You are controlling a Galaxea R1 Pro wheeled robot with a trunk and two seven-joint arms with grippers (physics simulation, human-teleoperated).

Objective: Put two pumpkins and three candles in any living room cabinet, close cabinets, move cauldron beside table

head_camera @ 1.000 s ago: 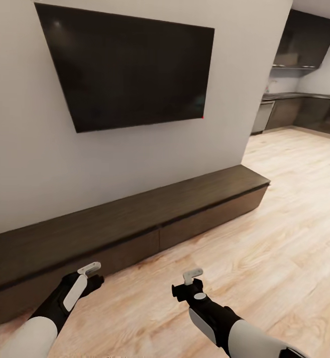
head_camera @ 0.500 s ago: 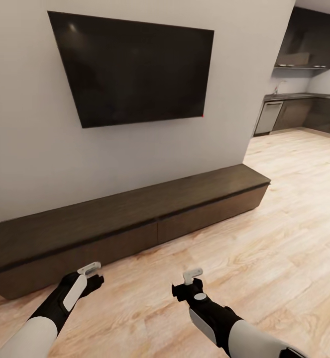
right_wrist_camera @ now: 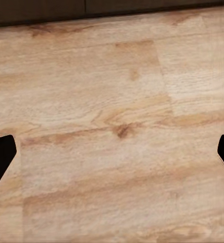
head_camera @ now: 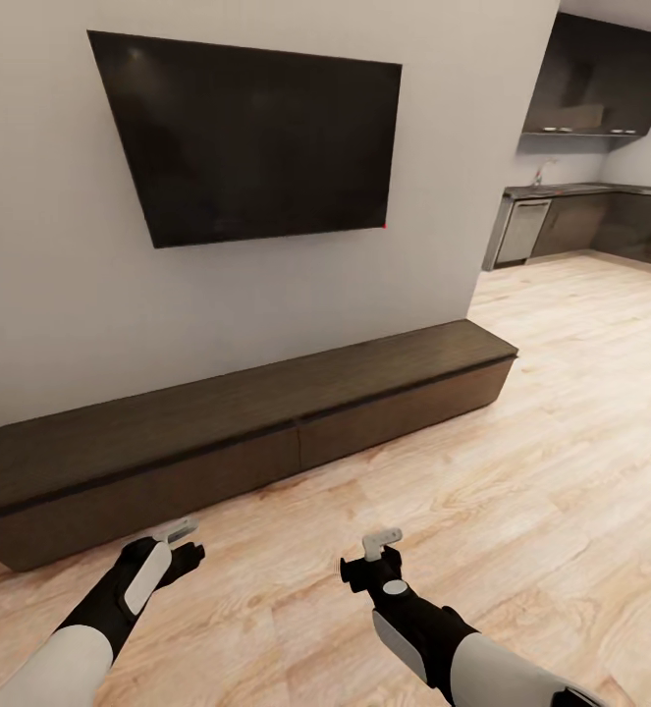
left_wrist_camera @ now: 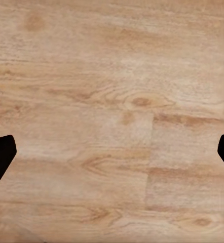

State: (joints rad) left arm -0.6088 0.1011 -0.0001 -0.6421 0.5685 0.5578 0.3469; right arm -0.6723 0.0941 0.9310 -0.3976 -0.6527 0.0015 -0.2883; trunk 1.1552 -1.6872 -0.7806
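The cabinet [head_camera: 246, 422], a long low dark-brown unit, runs along the white wall under the TV, and its two visible drawer fronts are flush and closed. My left gripper [head_camera: 178, 535] hangs open over bare wood floor a short way in front of the cabinet's left part. My right gripper [head_camera: 379, 542] is also open, over the floor before the cabinet's middle. In the right wrist view a dark strip of the cabinet [right_wrist_camera: 41, 10] borders the floor. Both wrist views have the fingertips [left_wrist_camera: 0, 157] [right_wrist_camera: 0, 157] wide apart with nothing between. Pumpkins, candles, cauldron and table are out of view.
A large black TV [head_camera: 246, 142] hangs on the wall above the cabinet. Light wood floor [head_camera: 521, 491] stretches to the right toward a kitchen with dark units [head_camera: 580, 221] at the far right.
The view has pulled back and turned a little, so the cabinet looks farther off and its left end has come into sight. Both arms hold the same pose, still open.
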